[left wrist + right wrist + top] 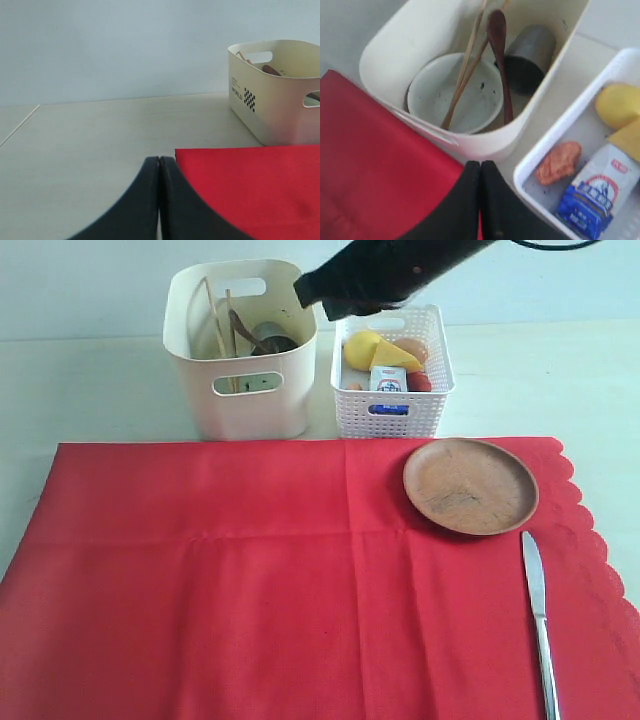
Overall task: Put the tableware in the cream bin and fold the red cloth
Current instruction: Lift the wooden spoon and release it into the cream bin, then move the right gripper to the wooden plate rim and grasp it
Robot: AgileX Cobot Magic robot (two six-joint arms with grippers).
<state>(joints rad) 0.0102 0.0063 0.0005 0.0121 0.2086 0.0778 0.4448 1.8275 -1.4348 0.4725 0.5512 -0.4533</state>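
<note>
The cream bin (240,350) (450,75) (280,95) stands behind the red cloth (300,580) (250,185) (375,165). Inside it lie a pale bowl (432,97), wooden chopsticks (465,65), a dark wooden spoon (500,55) and a steel cup (527,57). A round brown plate (470,485) and a silver knife (538,615) rest on the cloth's right part. My right gripper (480,165) is shut and empty, hanging above the gap between the two bins; its arm (390,275) shows at the top of the exterior view. My left gripper (159,161) is shut and empty well above the table, out of the exterior view.
A white lattice basket (392,390) (570,165) right of the cream bin holds a lemon (362,345) (617,102), a milk carton (388,380) (592,195), a sausage piece (559,161) and other food. The cloth's scalloped edge (600,540) runs along the right.
</note>
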